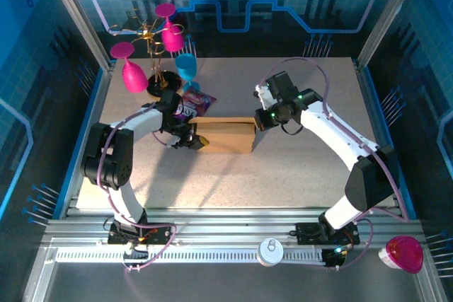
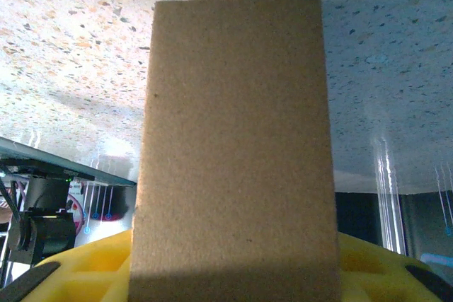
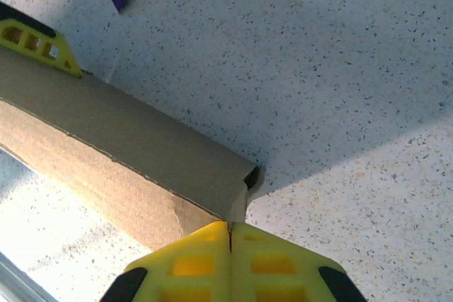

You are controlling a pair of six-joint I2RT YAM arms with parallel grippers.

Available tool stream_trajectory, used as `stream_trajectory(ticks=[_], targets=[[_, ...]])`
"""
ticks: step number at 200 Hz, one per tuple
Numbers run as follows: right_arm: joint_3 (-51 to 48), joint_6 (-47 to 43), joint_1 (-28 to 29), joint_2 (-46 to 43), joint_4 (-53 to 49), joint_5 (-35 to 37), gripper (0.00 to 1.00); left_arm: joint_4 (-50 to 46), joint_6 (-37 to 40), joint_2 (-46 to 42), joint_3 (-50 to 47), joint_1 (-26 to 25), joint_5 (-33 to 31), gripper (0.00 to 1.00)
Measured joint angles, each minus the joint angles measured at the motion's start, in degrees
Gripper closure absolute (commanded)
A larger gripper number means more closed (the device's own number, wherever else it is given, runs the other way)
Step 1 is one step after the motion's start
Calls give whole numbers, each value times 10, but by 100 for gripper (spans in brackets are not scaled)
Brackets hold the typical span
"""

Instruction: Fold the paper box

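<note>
**Box pinned at both ends, mid-desk**

Just to the left of the box and behind it, a stand of pink and blue glasses (image 1: pixel 152 47) sits close by on the desk (image 1: pixel 297 175). A purple packet (image 1: pixel 198 102) lies just behind the box's left end.

The left gripper (image 1: pixel 192 139) is at that left end. In the left wrist view its yellow fingers (image 2: pixel 78 281) stand partly apart on either side of a brown panel that rises between them. They appear to clamp the end across its width.

The box (image 1: pixel 226 136) lies in the middle of the desk, its long side running left to right between the two grippers. From the right wrist it reads as a low, long shape with a folded top edge and a small gap at the near corner.

The right gripper (image 3: pixel 230 230) is at the box's right end. Its fingers (image 3: pixel 191 266) are pressed fully together, tips against the end corner. Whether they nip a thin edge there I cannot tell.

The box is probably light, thin cardboard: stiff across a panel, ready to bend along its creases, and easy to dent under a hard pinch. Its matte face should grip well, but it would likely slide on the smooth desk unless one end is held. Flap edges near a crease look like the best places to take hold, not the middle of a panel.
</note>
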Motion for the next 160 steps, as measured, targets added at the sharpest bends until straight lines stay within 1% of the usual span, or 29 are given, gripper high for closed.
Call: stream_trajectory(ticks=[37,82,160], targets=[[-3,43,3,-2,8,8,100,0,-1,0,0,0,0,87],[10,89,6,3,-10,10,100,7,-1,0,-3,0,1,87],[11,169,14,3,-12,15,100,11,-2,0,-5,0,2,87]])
